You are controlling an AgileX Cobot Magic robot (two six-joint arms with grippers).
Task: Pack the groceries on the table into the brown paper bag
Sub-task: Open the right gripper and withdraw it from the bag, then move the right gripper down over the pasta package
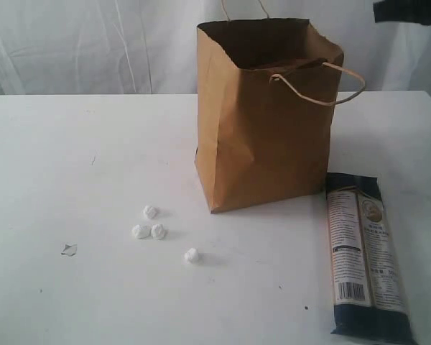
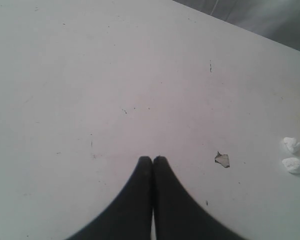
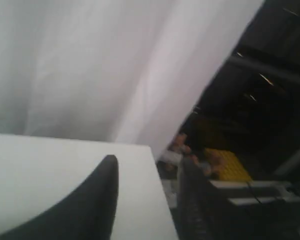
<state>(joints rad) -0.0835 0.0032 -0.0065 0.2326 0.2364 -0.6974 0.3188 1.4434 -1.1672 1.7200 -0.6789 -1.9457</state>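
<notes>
From the outside camera, the brown paper bag (image 1: 262, 144) stands up tall toward the far side of the desk (image 1: 72, 158), near the middle. Its top is open, so things can drop in. I cannot see what is inside. The long dark noodle packet (image 1: 363, 251) lies flat by the front right corner of the desk, just beside the bag, and it looks like the only food left to pack. 4 little white balls (image 1: 151, 228) and 1 grey scrap (image 1: 69, 249) sit in front of the bag toward the left, but they are well away from the packet. Nothing blocks the way from the packet to the bag. A dark arm part (image 1: 409, 11) shows high on the right. In the left wrist camera, the left claw (image 2: 153, 161) is squeezed tight with nothing in it, over bare desk near the scrap. In the right wrist camera, the right claw (image 3: 149, 175) has its 2 fingers apart and holds nothing. It points past a desk corner at the white curtain (image 3: 115, 60), not at the packet.
</notes>
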